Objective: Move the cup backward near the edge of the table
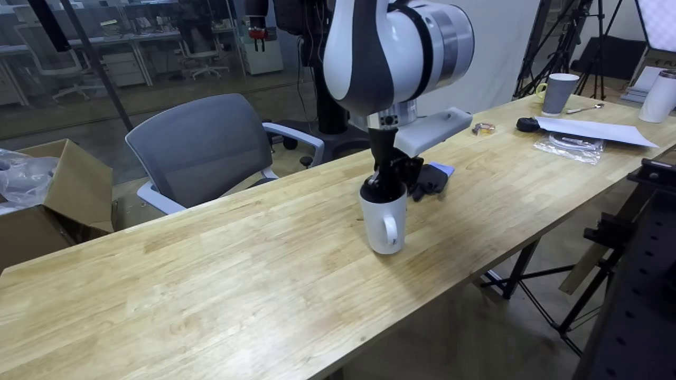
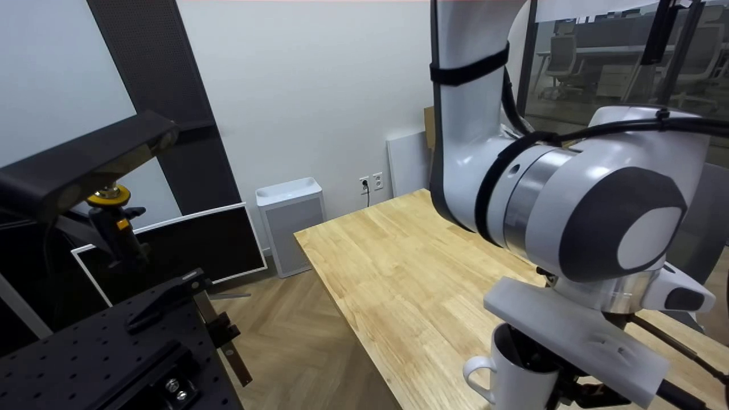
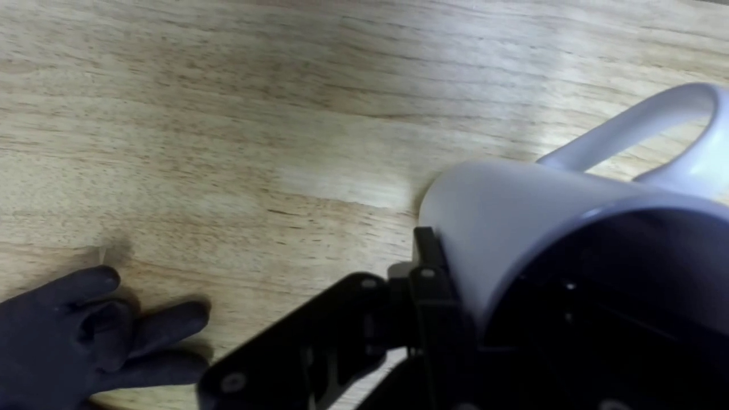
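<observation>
A white cup with a dark inside (image 1: pixel 376 224) is upright on or just above the wooden table (image 1: pixel 211 295); I cannot tell if its base touches. It also shows in an exterior view (image 2: pixel 517 382) at the lower edge and in the wrist view (image 3: pixel 490 196) on its handle side. My gripper (image 1: pixel 390 182) points down at the cup's rim. In the wrist view the gripper (image 3: pixel 478 285) has one finger against the outer wall and the other inside the cup, so it is shut on the cup's wall. The inner fingertip is hidden in the dark interior.
A black glove (image 1: pixel 430 180) lies close behind the cup; it also shows in the wrist view (image 3: pixel 74 341). Further along stand a grey mug (image 1: pixel 560 95), a paper sheet (image 1: pixel 597 131) and a bagged cable (image 1: pixel 570 145). A chair (image 1: pixel 206 153) stands at the table's long edge.
</observation>
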You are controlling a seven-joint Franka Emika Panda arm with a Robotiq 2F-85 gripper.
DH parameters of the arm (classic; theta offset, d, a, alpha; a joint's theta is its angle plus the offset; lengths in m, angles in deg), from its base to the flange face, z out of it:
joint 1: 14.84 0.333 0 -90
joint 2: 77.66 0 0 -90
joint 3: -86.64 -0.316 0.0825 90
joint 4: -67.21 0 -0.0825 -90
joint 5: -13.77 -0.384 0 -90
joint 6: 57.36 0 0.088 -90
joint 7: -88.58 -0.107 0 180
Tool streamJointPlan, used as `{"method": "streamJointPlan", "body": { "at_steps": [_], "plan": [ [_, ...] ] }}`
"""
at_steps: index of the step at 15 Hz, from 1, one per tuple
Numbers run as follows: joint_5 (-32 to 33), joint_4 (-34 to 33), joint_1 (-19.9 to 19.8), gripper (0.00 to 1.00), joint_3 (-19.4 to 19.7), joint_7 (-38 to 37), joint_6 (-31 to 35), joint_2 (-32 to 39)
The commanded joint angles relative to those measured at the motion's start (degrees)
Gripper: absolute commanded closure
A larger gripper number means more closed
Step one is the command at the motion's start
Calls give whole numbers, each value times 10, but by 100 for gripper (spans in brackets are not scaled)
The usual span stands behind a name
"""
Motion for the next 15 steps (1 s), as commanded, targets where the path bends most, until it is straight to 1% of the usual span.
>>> {"method": "streamJointPlan", "body": {
  "at_steps": [1, 6, 12, 13, 14, 15],
  "plan": [
    [1, 9, -3, 98, -4, -17, 18, -6],
    [-1, 7, -5, 98, -6, -18, 41, 8],
    [-1, 4, -8, 98, -9, -18, 51, 18],
    [0, 3, -5, 84, -6, -20, 49, 19],
    [2, 3, -3, 65, -5, -19, 46, 18],
    [3, 2, 0, 60, -2, -21, 44, 17]
  ]
}}
